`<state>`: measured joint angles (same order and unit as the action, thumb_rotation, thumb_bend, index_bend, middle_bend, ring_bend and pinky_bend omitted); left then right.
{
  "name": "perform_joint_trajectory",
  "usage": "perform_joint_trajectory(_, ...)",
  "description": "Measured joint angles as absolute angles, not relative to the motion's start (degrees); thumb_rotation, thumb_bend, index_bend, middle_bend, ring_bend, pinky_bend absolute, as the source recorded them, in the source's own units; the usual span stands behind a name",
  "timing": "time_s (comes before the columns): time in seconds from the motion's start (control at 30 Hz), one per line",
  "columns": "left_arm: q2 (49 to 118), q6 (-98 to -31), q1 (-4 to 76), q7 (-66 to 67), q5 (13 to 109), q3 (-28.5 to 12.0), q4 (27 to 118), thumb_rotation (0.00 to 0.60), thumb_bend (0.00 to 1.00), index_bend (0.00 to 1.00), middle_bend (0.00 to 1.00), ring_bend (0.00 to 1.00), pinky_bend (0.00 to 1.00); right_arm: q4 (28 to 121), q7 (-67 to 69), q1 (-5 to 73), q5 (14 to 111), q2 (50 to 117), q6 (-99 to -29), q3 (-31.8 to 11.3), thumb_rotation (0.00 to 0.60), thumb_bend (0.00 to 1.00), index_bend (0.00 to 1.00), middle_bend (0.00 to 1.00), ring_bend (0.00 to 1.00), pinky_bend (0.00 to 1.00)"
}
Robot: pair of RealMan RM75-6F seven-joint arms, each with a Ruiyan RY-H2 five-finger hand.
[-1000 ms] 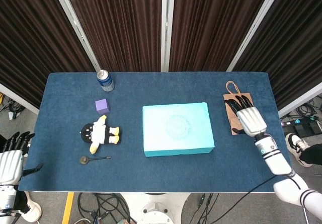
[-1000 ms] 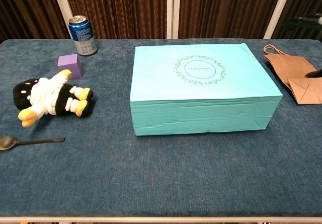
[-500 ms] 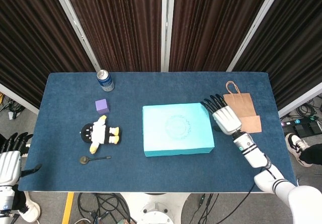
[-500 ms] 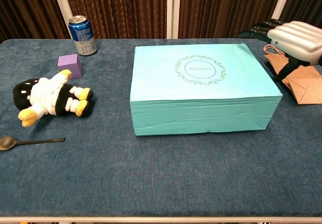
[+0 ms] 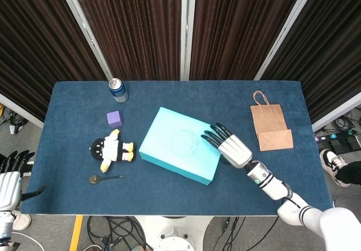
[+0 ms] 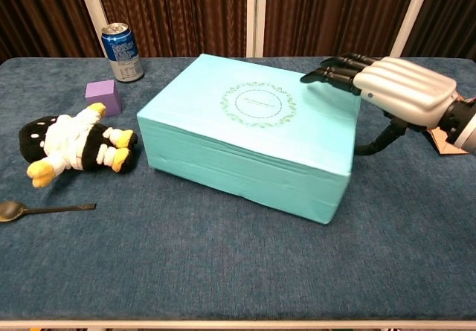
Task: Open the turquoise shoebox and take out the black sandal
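Note:
The turquoise shoebox (image 5: 177, 149) (image 6: 253, 145) lies closed on the blue table (image 5: 254, 93), turned at a slant with its long side running from upper left to lower right. My right hand (image 5: 231, 148) (image 6: 394, 85) is at the box's right end. Its dark fingertips (image 6: 335, 71) lie flat on the lid's edge and the thumb hangs beside the box's side wall. It holds nothing. My left hand (image 5: 10, 180) hangs off the table's left front corner, fingers apart and empty. The black sandal is not visible.
A blue soda can (image 5: 118, 90) (image 6: 123, 52) stands at the back left. A purple cube (image 5: 114, 119) (image 6: 103, 97), a plush penguin (image 5: 110, 149) (image 6: 74, 145) and a dark spoon (image 5: 106, 177) (image 6: 44, 210) lie left of the box. A brown paper bag (image 5: 271, 127) lies at the right.
My right hand has moved left from the paper bag to the box's right end. The box has swung round to a slant and shifted left. The left hand has barely moved.

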<state>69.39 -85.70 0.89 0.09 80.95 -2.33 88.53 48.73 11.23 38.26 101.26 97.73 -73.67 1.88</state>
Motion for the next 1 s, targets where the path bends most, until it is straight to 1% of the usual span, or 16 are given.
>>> perform_joint_trajectory(0.17,69.5,-85.7,0.8,-0.2,81.1,-2.2,88.2,0.6,0.0,0.16,0.1,0.02,0.12,52.6,9.0,37.9,102.5,95.7,-75.1,3.0,0.6,0.0,0.1,0.14,0.0,0.0)
perform_joint_trajectory(0.33,69.6,-85.6,0.8,-0.3,81.3,-2.3,88.1,0.6,0.0,0.16,0.1,0.02,0.12,51.2,6.4,37.6,102.4,95.3,-75.3,3.3,0.6,0.0,0.1,0.14,0.0,0.0)
perform_joint_trajectory(0.5,69.6,-85.4,0.8,-0.5,81.3,-2.2,88.1,0.6,0.0,0.16,0.1,0.02,0.12,49.8,5.1,37.9,102.5,96.5,-75.0,3.2,0.6,0.0,0.1,0.14,0.0,0.0)
perform_joint_trajectory(0.63,69.5,-85.3,0.7,-0.7,81.1,-2.2,88.0,0.6,0.0,0.16,0.1,0.02,0.12,48.0,4.4,38.3,102.8,98.2,-75.1,3.1,0.6,0.03,0.13,0.16,0.0,0.0)
perform_joint_trajectory(0.73,69.5,-85.6,0.4,-0.9,81.1,-2.1,87.9,0.6,0.0,0.16,0.1,0.02,0.12,46.2,4.2,38.5,103.3,99.5,-76.1,3.1,0.6,0.09,0.19,0.19,0.0,0.0)
perform_joint_trajectory(0.8,69.5,-85.6,0.3,-1.0,81.1,-2.0,87.8,0.6,0.0,0.16,0.1,0.02,0.12,44.9,4.7,38.6,103.6,100.3,-77.4,3.1,0.6,0.19,0.3,0.22,0.02,0.0)
perform_joint_trajectory(0.87,69.5,-85.6,0.3,-1.1,81.0,-2.0,87.7,0.6,0.0,0.16,0.1,0.02,0.12,43.6,5.9,38.6,103.8,101.1,-78.7,3.1,0.6,0.29,0.38,0.24,0.05,0.0)
perform_joint_trajectory(0.93,69.6,-85.6,0.2,-1.1,81.1,-2.0,87.6,0.6,0.0,0.16,0.1,0.02,0.12,42.6,7.0,38.5,103.9,101.7,-79.4,3.0,0.6,0.35,0.43,0.27,0.08,0.0)
perform_joint_trajectory(1.0,69.6,-85.6,0.3,-1.2,81.2,-2.1,87.6,0.6,0.0,0.16,0.1,0.02,0.12,42.0,8.4,38.4,103.7,102.2,-79.7,2.9,0.6,0.4,0.46,0.3,0.1,0.0)
